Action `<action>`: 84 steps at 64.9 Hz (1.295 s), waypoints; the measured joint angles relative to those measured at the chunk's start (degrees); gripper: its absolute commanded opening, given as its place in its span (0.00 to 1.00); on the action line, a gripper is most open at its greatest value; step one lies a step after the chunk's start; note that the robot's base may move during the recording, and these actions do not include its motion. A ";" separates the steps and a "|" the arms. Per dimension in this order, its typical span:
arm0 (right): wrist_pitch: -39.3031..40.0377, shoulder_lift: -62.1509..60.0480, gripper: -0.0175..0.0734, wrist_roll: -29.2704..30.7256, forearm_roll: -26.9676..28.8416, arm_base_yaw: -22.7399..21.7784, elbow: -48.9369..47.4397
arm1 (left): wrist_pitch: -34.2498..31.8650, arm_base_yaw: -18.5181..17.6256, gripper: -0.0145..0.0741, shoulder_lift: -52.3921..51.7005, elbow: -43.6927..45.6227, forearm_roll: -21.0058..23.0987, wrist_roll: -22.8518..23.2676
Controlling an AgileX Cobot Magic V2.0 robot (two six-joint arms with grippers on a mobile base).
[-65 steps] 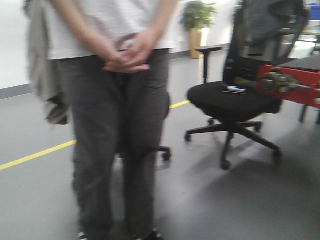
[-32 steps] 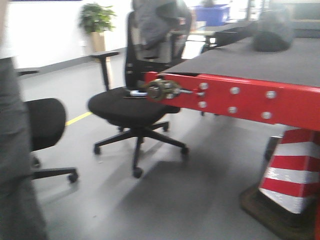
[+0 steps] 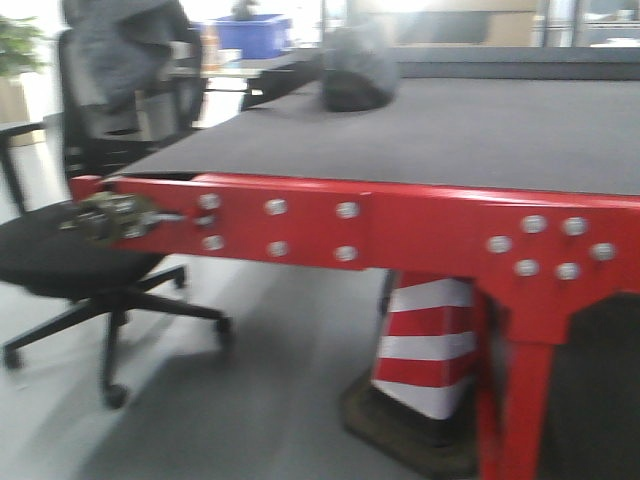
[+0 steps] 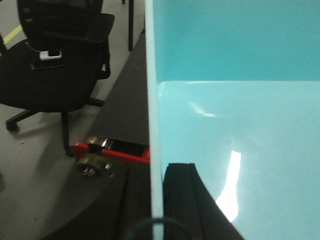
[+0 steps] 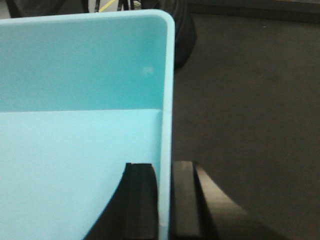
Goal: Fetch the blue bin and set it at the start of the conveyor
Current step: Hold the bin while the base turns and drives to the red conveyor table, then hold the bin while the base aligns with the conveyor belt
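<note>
Blue bin (image 5: 80,75) hangs over the conveyor start (image 5: 250,100), belt at 3 o'clock. L claw (image 4: 159,172) & R claw (image 5: 164,167) each clamped on a wall. Lower level, arms synced, inboard of red frame (image 4: 120,150) at 8 o'clock.

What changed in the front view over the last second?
The view swung right: the standing person left the frame, the office chair slid to the left edge, and the conveyor start, at first a red corner at the right, now fills the picture, with a traffic cone beneath. The chair and conveyor themselves appear unmoved. The wrist views have no earlier pictures.
</note>
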State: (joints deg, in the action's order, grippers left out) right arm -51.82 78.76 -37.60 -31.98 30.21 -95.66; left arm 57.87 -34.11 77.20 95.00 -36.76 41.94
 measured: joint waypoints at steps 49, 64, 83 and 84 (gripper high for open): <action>0.00 0.00 0.01 0.00 -0.05 0.00 0.00 | -0.13 0.00 0.04 0.10 0.00 -0.13 0.00; 0.00 0.00 0.01 0.00 -0.05 0.00 0.00 | -0.13 0.00 0.04 0.10 0.00 -0.13 0.00; 0.00 0.00 0.01 0.00 -0.05 0.00 0.00 | -0.13 0.00 0.04 0.10 0.00 -0.13 0.00; 0.00 0.00 0.01 0.00 -0.05 0.00 0.00 | -0.13 0.00 0.04 0.10 0.00 -0.13 0.00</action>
State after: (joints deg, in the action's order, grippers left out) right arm -51.82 78.76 -37.60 -32.04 30.21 -95.66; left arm 57.74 -34.11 77.30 95.00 -36.90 41.94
